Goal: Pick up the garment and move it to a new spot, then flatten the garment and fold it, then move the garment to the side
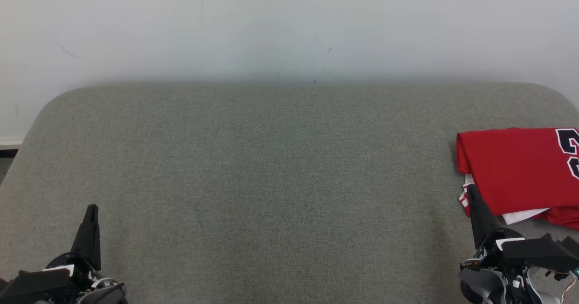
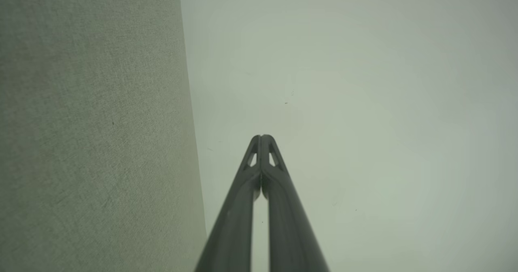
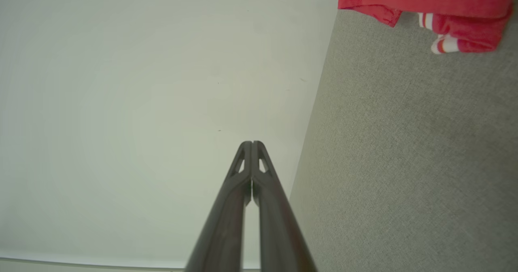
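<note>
Garment is lying folded at the right edge of the grey table. The right gripper is sitting just beside its near corner, fingers pressed together and holding nothing. The left gripper is resting well apart (pinched closed too). The head view is showing a black number, while the right wrist view is showing the striped trim up close.

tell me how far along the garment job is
Done, it seems: the red garment lies folded at the right edge of the grey table. In hand: nothing; the left jaws and right jaws are shut and empty, near the table's front edge. Left to do: apparently nothing.
</note>
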### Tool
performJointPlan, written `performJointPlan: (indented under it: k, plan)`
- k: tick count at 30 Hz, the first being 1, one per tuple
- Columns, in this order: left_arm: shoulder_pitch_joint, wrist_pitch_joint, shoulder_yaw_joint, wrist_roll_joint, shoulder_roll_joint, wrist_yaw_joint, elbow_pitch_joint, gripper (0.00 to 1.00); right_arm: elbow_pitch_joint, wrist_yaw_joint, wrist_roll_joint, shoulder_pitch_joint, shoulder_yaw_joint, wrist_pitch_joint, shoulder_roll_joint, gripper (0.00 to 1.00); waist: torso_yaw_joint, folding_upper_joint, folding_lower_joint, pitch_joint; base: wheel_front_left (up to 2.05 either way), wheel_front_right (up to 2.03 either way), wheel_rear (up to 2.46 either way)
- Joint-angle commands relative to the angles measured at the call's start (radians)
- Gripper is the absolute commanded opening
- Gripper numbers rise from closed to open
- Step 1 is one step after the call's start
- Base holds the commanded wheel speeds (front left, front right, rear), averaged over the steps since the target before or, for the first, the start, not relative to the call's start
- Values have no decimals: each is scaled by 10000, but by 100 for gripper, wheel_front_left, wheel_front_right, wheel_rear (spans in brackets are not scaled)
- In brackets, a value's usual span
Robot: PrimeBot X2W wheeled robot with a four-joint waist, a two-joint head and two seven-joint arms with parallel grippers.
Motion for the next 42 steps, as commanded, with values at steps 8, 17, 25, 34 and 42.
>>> performJointPlan:
  k: [8,17,25,34,42]
  plan:
    - [-98,17,28,-100,30,-5,-35,0,-32,0,44,-68,-14,9,-70,0,0,0,0,0,0,0,0]
    - [-97,17,30,-101,30,-5,-36,0,-32,0,44,-68,-14,9,-70,0,0,0,0,0,0,0,0]
    - [-97,16,26,-101,32,-5,-36,0,-32,0,44,-67,-15,8,-69,0,0,0,0,0,0,0,0]
    - [-97,16,29,-102,32,-5,-37,0,-32,0,45,-67,-15,8,-69,0,0,0,0,0,0,0,0]
    - [-97,15,29,-102,32,-5,-35,0,-32,0,45,-66,-15,8,-69,0,0,0,0,0,0,0,0]
